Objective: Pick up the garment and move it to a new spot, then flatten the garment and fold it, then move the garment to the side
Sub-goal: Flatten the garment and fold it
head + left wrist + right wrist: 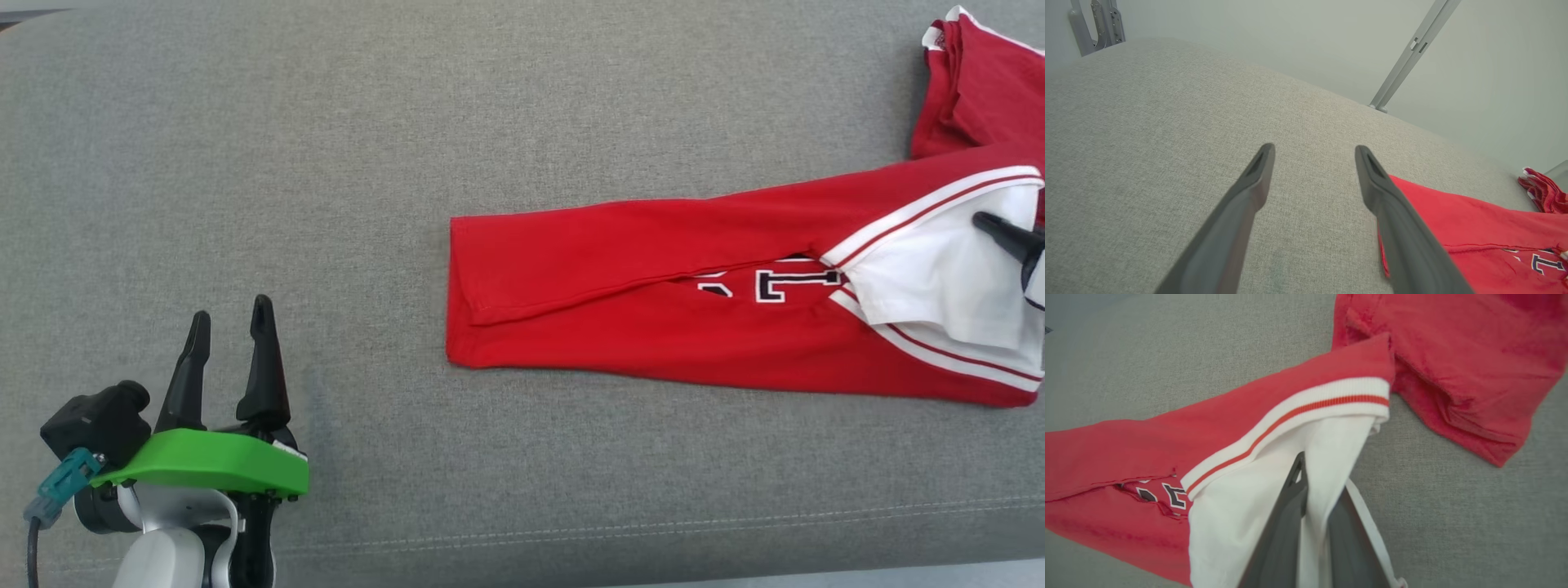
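The garment [637, 269] is a red shirt with white striped trim and dark lettering. It lies in a long folded band across the right half of the grey cushioned surface [326, 163]. Another folded red garment lies at the far right. My right gripper [984, 220] comes in from the right edge and is shut on the shirt's white inner cloth [1274, 465], which sits pinched between its fingers [1323, 473]. My left gripper [231, 309] hovers open at the lower left, well clear of the garment's left end [1453, 220], with nothing between its fingers [1314, 148].
A stitched seam [653, 523] runs along the surface's front edge. Behind the surface, in the left wrist view, stand a pale wall and grey metal frame posts [1412, 49]. Bare grey cloth spreads to the left of the shirt.
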You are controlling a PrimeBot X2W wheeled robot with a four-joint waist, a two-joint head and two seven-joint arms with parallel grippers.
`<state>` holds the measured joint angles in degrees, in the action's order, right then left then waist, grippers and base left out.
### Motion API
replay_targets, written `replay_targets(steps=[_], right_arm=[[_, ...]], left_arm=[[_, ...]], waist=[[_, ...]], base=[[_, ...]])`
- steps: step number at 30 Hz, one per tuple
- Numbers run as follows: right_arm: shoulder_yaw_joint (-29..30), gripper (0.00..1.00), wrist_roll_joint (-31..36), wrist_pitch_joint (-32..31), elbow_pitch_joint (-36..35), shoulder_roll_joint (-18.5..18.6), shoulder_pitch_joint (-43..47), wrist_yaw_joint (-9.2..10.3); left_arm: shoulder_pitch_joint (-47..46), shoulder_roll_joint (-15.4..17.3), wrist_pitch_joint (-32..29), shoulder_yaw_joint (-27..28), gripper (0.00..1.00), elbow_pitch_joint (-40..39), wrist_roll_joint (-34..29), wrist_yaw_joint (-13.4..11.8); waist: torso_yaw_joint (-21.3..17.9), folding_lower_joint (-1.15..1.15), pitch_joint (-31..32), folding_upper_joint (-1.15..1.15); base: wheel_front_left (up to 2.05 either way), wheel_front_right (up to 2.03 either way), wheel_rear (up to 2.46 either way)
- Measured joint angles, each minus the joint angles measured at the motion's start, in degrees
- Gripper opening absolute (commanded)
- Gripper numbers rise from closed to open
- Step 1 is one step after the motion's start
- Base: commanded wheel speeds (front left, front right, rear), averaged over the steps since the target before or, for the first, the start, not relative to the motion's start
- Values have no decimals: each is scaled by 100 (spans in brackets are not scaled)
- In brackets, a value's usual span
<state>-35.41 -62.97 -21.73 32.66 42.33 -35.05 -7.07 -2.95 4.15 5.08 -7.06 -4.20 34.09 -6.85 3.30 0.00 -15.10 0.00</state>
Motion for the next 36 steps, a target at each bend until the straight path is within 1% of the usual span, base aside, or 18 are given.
replay_targets(steps=[2,4,8,10,14,19,22,29,33,36], right_arm=[[14,0,1,-1,3,56,-11,0],[48,0,1,-19,10,189,-29,0],[62,0,-59,-103,-45,178,-30,1],[34,0,-147,-168,-172,91,-29,1],[-111,0,-460,-356,-687,-216,-28,1],[-372,0,-643,-613,-1396,-344,-27,1],[-466,0,-761,-746,-1688,-448,-27,1],[-506,0,-870,-927,-1742,-692,-30,4],[-625,0,-927,-1092,-1771,-1026,-71,164],[-754,0,-859,-1163,-1813,-1189,-196,312]], left_arm=[[0,0,0,-1,100,1,-1,0],[1,0,-1,-11,100,8,-7,-7],[2,0,-8,-45,100,35,-8,-21],[2,0,-8,-69,100,51,-8,-21],[3,-1,-59,-137,100,92,-8,-21],[4,-2,-77,-218,100,152,-8,-20],[8,-3,-83,-235,100,168,-8,-20],[12,-25,-83,-291,100,185,1,-20],[17,-44,-82,-328,100,193,13,-19],[19,-64,-82,-394,100,207,47,-13]], waist=[[-20,0,8,0],[-70,0,44,0],[-119,0,114,0],[-135,0,155,0],[-142,0,237,0],[-92,0,333,0],[-38,0,382,0],[137,0,448,0],[257,0,452,0],[355,0,444,0]], base=[[0,0,0],[0,0,0],[0,0,0],[0,0,0],[0,0,0],[0,0,0],[0,0,0],[0,0,0],[0,0,0],[0,0,0]])
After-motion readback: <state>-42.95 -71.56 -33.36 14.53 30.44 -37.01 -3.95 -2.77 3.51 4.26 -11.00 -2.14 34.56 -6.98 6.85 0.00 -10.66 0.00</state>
